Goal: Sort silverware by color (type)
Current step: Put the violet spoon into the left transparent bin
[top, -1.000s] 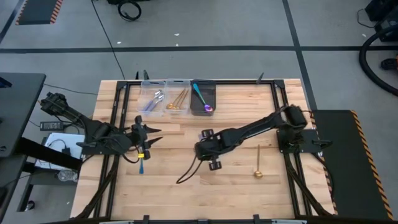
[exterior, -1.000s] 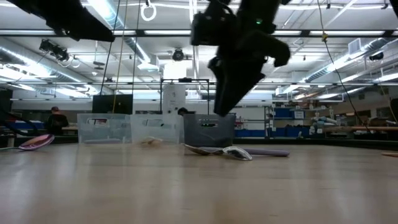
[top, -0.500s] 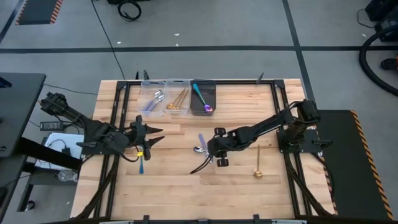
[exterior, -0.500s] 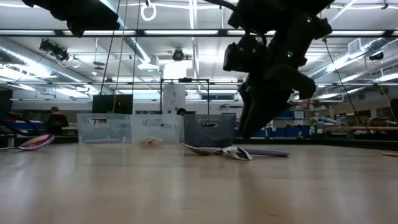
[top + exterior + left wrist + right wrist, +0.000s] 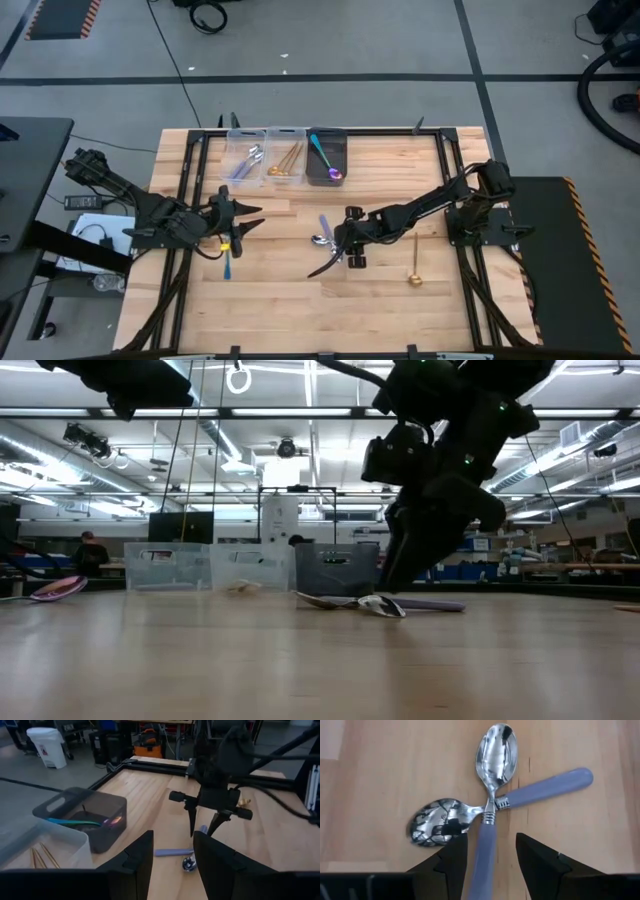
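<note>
Two silver spoons with lilac handles [image 5: 492, 805] lie crossed on the table, also seen in the high view [image 5: 322, 231] and the low view [image 5: 375, 603]. My right gripper [image 5: 491, 842] is open and low over them. Its fingers stand on either side of one lilac handle [image 5: 482, 855] without clearly touching it. My left gripper [image 5: 250, 217] waits open near the table's left side, above a teal-handled spoon [image 5: 227, 263] that lies flat. A gold spoon [image 5: 413, 263] lies flat toward the right.
Three bins stand in a row at the far edge: a clear one with lilac-handled spoons [image 5: 244, 160], a clear one with gold spoons [image 5: 287, 160], and a dark grey one with an iridescent teal-handled spoon [image 5: 327, 158]. A loose cable [image 5: 322, 268] trails from the right gripper. Bare wood [image 5: 330, 310] fills the near half.
My right gripper has moved toward the table's right edge and come down, uncovering the crossed lilac spoons it stood over. The spoons have stayed where they were.
</note>
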`<act>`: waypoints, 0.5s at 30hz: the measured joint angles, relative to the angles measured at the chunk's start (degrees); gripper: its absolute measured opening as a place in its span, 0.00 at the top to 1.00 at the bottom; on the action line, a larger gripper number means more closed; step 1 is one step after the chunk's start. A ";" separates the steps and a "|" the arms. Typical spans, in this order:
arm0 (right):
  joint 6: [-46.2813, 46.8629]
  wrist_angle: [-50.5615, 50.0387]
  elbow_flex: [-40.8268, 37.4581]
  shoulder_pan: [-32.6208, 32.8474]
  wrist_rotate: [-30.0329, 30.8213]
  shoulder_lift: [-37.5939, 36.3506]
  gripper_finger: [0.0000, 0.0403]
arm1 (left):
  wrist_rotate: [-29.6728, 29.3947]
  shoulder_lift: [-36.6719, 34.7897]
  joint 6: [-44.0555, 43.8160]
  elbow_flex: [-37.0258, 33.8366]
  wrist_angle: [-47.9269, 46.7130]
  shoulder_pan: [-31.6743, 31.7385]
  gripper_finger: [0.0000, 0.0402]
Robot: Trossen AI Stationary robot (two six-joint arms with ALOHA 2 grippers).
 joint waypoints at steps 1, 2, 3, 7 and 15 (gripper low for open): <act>-0.15 0.46 -0.33 0.00 0.00 0.01 0.56 | 0.02 0.00 -0.70 0.00 0.03 0.00 0.64; -0.20 1.04 -0.82 -0.01 0.00 0.01 0.56 | 0.00 0.00 -1.10 0.00 0.03 0.00 0.64; -0.19 1.86 -1.44 -0.04 0.02 0.02 0.56 | 0.02 0.00 -1.31 0.00 0.02 0.00 0.64; -0.16 5.14 -4.21 0.00 -0.27 0.05 0.57 | 1.76 0.00 -2.20 0.00 0.06 -0.04 0.64; 0.24 6.42 -5.88 -0.09 -0.93 0.03 0.61 | 2.45 0.00 -2.21 -0.02 0.36 0.02 0.64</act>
